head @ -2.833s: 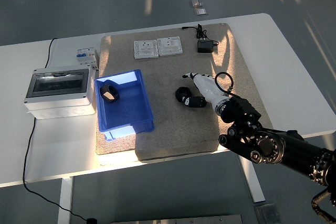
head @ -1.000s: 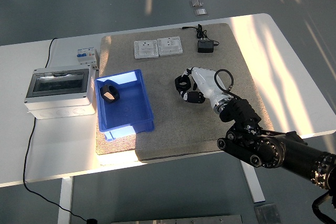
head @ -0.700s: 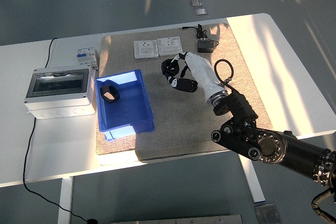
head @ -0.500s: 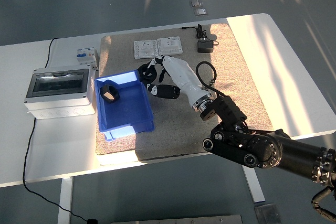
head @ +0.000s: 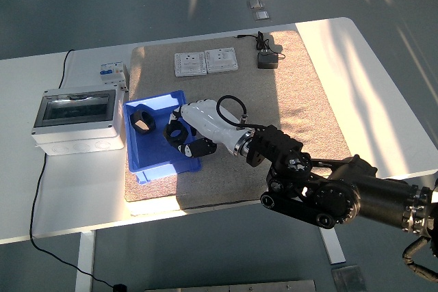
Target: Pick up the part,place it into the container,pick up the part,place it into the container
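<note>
My right hand [head: 183,135], white-backed with black fingers, hangs over the right half of the blue container [head: 161,158] and is curled around a black ring-shaped part [head: 175,132]. Its black arm runs back to the lower right. A second black ring part [head: 142,120] with a pale centre lies inside the container near its far left corner. The container sits on the left side of the beige mat [head: 287,100]. My left hand is nowhere in the picture.
A grey breaker box with a dark window [head: 76,117] stands left of the container, a small breaker [head: 112,71] behind it. Two white socket plates [head: 206,61] and a black adapter with cable [head: 267,59] lie at the mat's far edge.
My right hand closed on the black part at mid-mat, lifted it, and carried it leftward until it came over the blue container. The part in the container stayed put.
</note>
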`<state>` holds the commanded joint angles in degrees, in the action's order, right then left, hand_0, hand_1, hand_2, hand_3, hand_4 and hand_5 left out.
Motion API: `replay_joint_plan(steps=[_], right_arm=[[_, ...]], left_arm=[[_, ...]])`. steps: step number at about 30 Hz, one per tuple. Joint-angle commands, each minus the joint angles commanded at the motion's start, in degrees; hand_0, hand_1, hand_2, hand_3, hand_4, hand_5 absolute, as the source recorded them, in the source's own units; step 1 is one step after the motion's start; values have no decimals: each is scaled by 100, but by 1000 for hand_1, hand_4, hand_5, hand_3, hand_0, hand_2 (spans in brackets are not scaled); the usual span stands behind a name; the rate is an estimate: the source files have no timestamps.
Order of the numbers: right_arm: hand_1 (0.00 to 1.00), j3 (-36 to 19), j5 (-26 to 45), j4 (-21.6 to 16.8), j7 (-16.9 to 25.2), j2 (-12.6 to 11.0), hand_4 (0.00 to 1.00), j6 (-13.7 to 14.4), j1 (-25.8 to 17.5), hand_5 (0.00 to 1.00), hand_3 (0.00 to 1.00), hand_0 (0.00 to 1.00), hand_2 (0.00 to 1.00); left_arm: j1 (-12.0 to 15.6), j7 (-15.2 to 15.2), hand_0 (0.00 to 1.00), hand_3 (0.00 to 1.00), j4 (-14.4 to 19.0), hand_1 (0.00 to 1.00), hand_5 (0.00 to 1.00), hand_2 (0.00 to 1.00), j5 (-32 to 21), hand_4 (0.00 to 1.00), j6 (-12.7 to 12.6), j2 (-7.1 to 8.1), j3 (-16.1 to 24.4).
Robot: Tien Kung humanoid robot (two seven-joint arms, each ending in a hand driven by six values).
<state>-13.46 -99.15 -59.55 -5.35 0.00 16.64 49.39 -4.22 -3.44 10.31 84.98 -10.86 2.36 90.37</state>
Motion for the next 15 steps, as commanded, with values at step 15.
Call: replay_joint_plan(steps=[15], right_arm=[[955,-378,134,-83,326,-129,590,475,-202,174,969,998,934]], left_arm=[[10,-5,675,722,0,660,812,739,67,742,17,7,-12]])
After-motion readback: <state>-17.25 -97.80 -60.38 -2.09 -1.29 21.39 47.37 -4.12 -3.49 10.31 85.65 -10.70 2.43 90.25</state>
